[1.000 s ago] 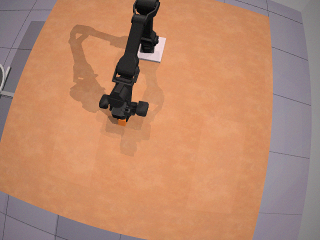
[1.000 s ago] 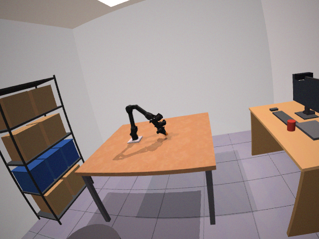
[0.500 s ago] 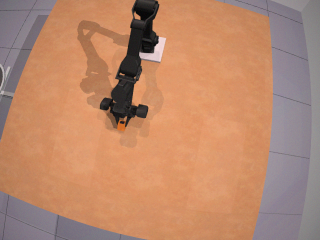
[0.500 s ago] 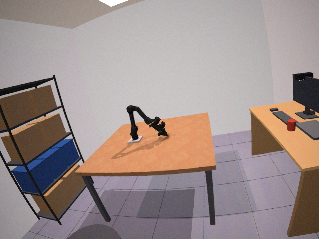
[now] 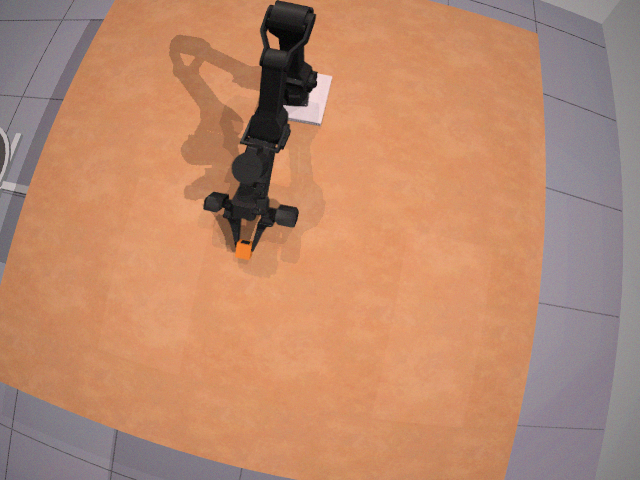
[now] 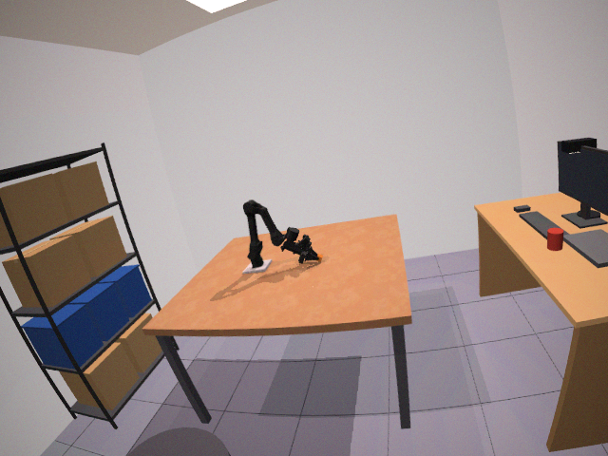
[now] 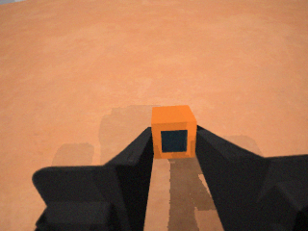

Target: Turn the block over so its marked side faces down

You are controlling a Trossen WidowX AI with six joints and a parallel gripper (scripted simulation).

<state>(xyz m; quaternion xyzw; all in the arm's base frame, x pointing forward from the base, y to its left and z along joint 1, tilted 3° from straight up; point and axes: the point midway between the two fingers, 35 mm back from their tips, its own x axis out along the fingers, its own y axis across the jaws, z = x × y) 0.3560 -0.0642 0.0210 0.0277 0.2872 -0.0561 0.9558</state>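
The pincer (image 5: 247, 244) (image 6: 317, 257) (image 7: 171, 130), part-open, grips the orange block (image 5: 243, 250) (image 6: 319, 256) (image 7: 173, 131); tilt it gently, well inside the counter's edges (image 5: 413, 258) (image 6: 353, 275) (image 7: 231, 63).

Orange block (image 7: 173, 132) pinched between black fingers of the tool (image 7: 171, 130) – dark square mark (image 7: 173, 141) on the face toward camera, orange-brown tabletop (image 7: 173, 58) behind, shadows (image 7: 127, 132) across it

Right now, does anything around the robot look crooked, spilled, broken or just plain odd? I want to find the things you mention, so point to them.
Nothing stands out. The orange block (image 5: 244, 250) (image 6: 319, 256) (image 7: 173, 115) sits squarely between the jaws, its dark mark facing back toward the wrist, and the red cup (image 6: 555, 239) stands upright on the side desk (image 6: 525, 255). I see no spill or damage.
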